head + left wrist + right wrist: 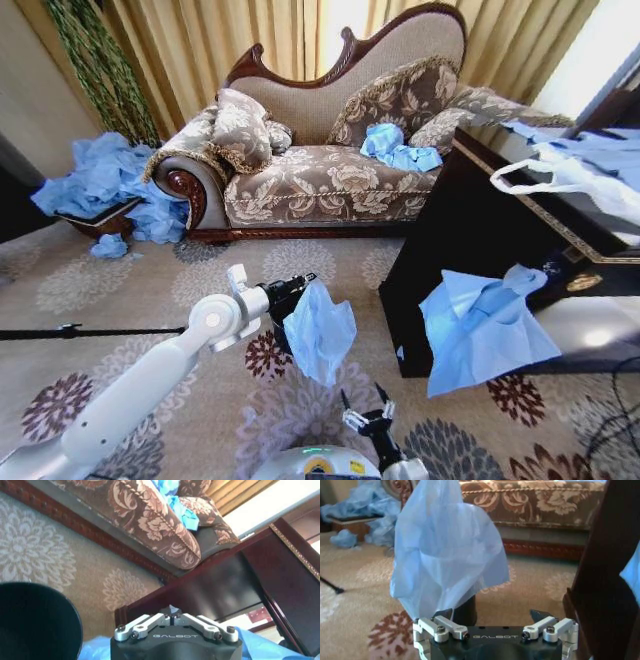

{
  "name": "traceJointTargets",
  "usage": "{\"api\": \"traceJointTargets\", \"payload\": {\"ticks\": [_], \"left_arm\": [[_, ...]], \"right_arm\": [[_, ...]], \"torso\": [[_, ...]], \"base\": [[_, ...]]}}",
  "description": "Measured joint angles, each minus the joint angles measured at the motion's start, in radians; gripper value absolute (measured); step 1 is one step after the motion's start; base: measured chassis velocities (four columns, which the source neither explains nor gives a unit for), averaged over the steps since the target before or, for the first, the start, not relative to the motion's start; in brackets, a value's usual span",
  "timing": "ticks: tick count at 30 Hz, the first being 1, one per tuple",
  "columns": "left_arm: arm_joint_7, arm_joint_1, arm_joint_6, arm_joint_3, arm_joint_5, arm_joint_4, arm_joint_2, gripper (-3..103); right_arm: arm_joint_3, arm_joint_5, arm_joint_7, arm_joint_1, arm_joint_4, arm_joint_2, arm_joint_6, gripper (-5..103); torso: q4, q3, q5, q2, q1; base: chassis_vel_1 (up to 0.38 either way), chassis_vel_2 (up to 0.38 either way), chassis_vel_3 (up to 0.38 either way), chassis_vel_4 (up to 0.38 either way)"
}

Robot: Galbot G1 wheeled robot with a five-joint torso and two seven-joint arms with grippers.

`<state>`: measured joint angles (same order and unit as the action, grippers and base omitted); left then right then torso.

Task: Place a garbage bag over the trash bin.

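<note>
While the patterned sofa (330,150) fills the far side of the room, everything else can be placed from it. Just beside its right end stands a dark wooden cabinet (470,250), with a large flat blue bag (480,335) draped down the cabinet's front and a white bag with loop handles (570,175) lying on top. Off the sofa's left end sits a heap of blue bags (110,185). On the sofa's seat, against the cushions, lies another crumpled blue bag (398,148).

On the flowered carpet (120,280) in front of the sofa, the left gripper (290,296) holds the garbage bag (322,332), its jaws pressed together on the bag's upper edge, so the thin light-blue plastic hangs loose below. In the left wrist view the trash bin (35,622) shows as a dark round shape right beside that gripper; the right wrist view shows its black side (465,611) beneath the hanging bag.

Nearer the robot than the bag, farthest from the sofa, the right gripper (368,412) waits with its jaws spread, holding nothing.
</note>
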<state>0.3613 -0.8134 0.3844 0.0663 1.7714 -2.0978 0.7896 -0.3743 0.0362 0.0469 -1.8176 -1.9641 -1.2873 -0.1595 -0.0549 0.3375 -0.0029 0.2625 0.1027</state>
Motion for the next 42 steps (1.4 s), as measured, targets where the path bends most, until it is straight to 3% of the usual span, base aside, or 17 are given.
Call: {"api": "traceJointTargets", "payload": {"ticks": [1, 5, 8, 11, 24, 32, 35, 42], "left_arm": [[0.000, 0.000, 0.000, 0.000, 0.000, 0.000, 0.000, 0], [-0.002, -0.012, -0.002, 0.012, -0.001, -0.004, -0.002, 0], [-0.002, -0.011, -0.004, 0.012, -0.001, -0.004, -0.001, 0], [0.001, -0.002, -0.008, 0.009, -0.001, 0.003, 0.006, 0], [0.016, 0.106, -0.042, -0.066, 0.015, 0.083, 0.064, 0], [0.031, 0.228, -0.064, -0.065, 0.082, 0.109, 0.082, 0], [0.037, 0.274, -0.070, -0.039, 0.131, 0.110, 0.062, 0], [0.041, 0.283, -0.075, -0.018, 0.151, 0.098, 0.046, 0]], "right_arm": [[0.000, 0.000, 0.000, 0.000, 0.000, 0.000, 0.000, 100], [-0.009, -0.008, -0.024, 0.063, 0.027, 0.110, -0.007, 100], [-0.003, 0.018, -0.016, 0.086, 0.034, 0.129, -0.002, 100], [0.038, 0.124, 0.052, 0.129, 0.058, 0.154, 0.007, 100], [0.068, 0.289, 0.227, 0.240, 0.171, 0.218, -0.012, 100], [0.065, 0.356, 0.231, 0.244, 0.122, 0.241, -0.017, 100], [0.071, 0.433, 0.188, 0.281, 0.045, 0.253, 0.002, 100], [0.085, 0.553, 0.130, 0.373, -0.019, 0.283, 0.056, 100]], "torso": [[0.0000, 0.000, 0.0000, 0.000, 0.000], [-0.0002, 0.000, 0.0002, 0.000, 0.000], [0.0000, 0.000, 0.0005, 0.000, 0.000], [-0.0006, 0.000, -0.0002, 0.000, 0.000], [-0.0004, 0.000, -0.0006, 0.000, 0.000], [-0.0007, 0.000, -0.0005, 0.000, 0.000], [-0.0002, 0.000, -0.0005, 0.000, 0.000], [-0.0005, 0.000, -0.0006, 0.000, 0.000]], "base": [[0.000, 0.000, 0.000, 0.000], [0.000, 0.000, 0.000, 0.000], [0.000, 0.000, 0.000, 0.000], [0.000, 0.000, 0.000, 0.000], [0.000, 0.000, 0.000, 0.000], [0.000, 0.000, 0.000, 0.000], [0.000, 0.000, 0.000, 0.000], [0.000, 0.000, 0.000, 0.000]]}}
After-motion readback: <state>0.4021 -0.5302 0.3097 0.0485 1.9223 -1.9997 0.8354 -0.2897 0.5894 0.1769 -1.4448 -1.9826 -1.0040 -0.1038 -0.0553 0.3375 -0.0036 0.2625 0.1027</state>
